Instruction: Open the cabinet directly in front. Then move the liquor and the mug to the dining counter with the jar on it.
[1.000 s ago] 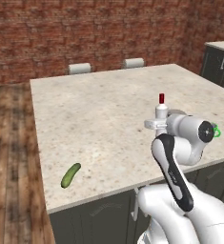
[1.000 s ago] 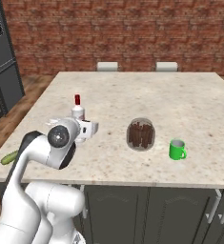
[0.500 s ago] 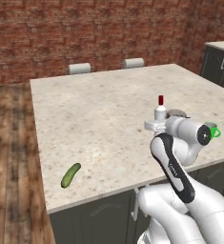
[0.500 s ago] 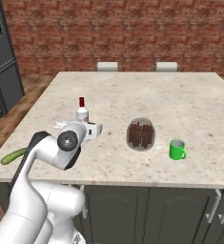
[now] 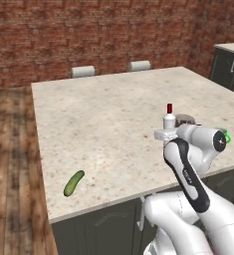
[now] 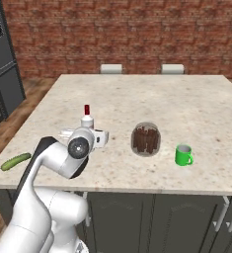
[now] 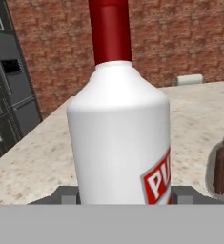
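arm (image 6: 63, 158): elbow dropped, shifted right | liquor (image 6: 87, 118): carried slightly right above dining counter (image 6: 196, 104)

Red brick wall (image 5: 88, 35) across the top; brown wooden plank floor (image 5: 9, 174) at left; two pale chair backs (image 5: 83, 71) behind.

Both base views look down over the same bench (image 5: 103, 119) from behind the arm, left and right. The hand view sits very close to the bottle (image 7: 120, 138).

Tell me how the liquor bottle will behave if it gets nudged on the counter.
The liquor bottle stands tall and slim, so it probably tips rather than slides. Its smooth white body looks slippery. If it fell, its round shape would likely roll toward the jar.
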